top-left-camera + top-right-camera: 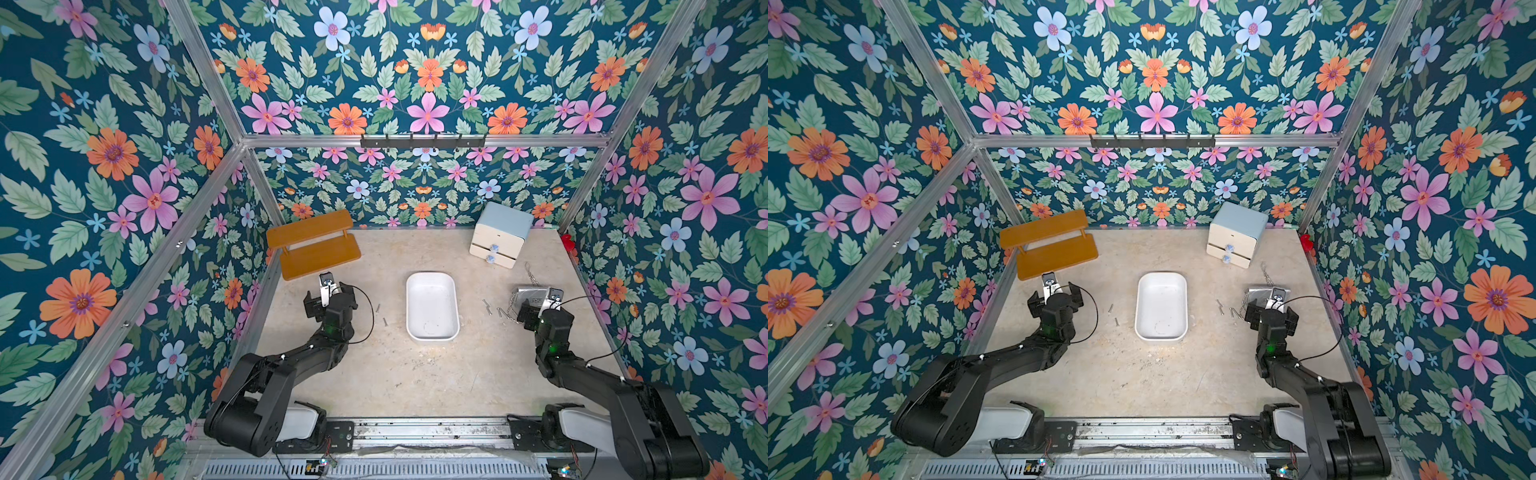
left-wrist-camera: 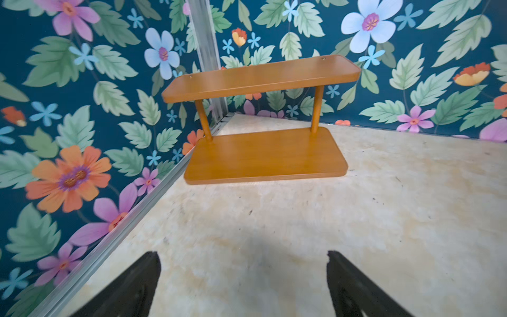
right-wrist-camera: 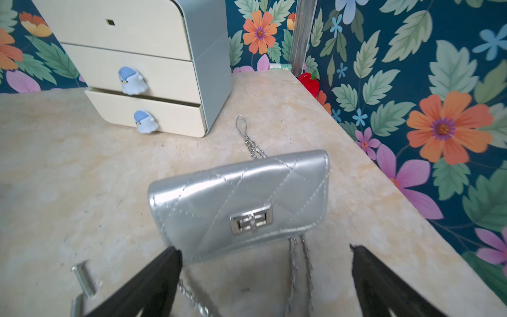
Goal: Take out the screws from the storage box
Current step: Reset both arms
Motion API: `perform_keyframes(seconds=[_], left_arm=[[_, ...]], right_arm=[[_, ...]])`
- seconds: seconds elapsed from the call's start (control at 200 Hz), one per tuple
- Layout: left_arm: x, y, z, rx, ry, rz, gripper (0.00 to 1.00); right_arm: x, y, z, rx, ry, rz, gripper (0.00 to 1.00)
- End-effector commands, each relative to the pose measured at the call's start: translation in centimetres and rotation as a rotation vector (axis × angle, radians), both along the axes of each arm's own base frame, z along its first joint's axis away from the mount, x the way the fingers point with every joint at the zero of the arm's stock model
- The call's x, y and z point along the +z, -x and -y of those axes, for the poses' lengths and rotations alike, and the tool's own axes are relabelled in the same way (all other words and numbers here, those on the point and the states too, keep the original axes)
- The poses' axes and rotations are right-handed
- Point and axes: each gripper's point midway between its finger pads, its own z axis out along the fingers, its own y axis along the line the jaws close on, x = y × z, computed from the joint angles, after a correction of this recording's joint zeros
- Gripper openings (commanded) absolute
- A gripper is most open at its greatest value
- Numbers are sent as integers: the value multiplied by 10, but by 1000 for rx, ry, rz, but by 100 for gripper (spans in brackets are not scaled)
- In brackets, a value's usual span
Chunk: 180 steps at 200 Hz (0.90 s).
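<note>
Box [image 1: 432, 307] sits mid-table and looks empty bar faint scuffs. Screws [image 3: 83, 278] lie out on the table [image 1: 415, 374]: two left of the box, a few right of it. Task likely finished. Left gripper [image 2: 241, 285] and right gripper [image 3: 266, 277] flank the box, spread, holding nothing. Pale marbled top, floral walls.

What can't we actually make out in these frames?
- Screws: too small in both top views to count; the chain lies close beside those near the right arm.
- Storage box: faint marks on its floor, too small to identify.
- Purse: in top views, partly hidden by the right arm.
- Right wrist view: a screw is cut off by the bottom edge.
</note>
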Motion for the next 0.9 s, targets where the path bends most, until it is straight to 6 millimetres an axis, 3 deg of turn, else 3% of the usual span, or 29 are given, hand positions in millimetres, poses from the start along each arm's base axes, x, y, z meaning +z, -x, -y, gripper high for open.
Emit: perform_keyframes(seconds=[0.0,0.035,0.04,0.065,0.28,0.385,0.575,0.75,0.835,0.895], left_arm=[[23,-25,13,-170,32,101,99],[21,-28,9,-180,24,90,99],[21,-28,9,-182,22,91,99],[20,-29,6,-180,19,98,99],[14,-46,-9,-197,-9,47,99],[8,-34,-9,-206,-12,11,99],[-12,15,-35,-101,32,95,99],[-24,-6,-5,-290,-35,54,99],[-33,-7,-29,-186,31,54,99],[-31,-4,-30,-194,20,116,99]], right_arm=[[11,-28,-20,129,-51,119,100],[15,-28,-14,94,-61,133,100],[7,-26,-14,92,-64,96,100],[5,-26,-11,74,-69,66,100],[7,-28,-10,73,-72,90,100],[7,-28,-9,70,-74,84,100],[7,-28,-10,71,-75,86,100],[6,-28,-10,73,-75,82,100],[7,-29,-10,73,-77,83,100],[7,-29,-10,73,-76,83,100]])
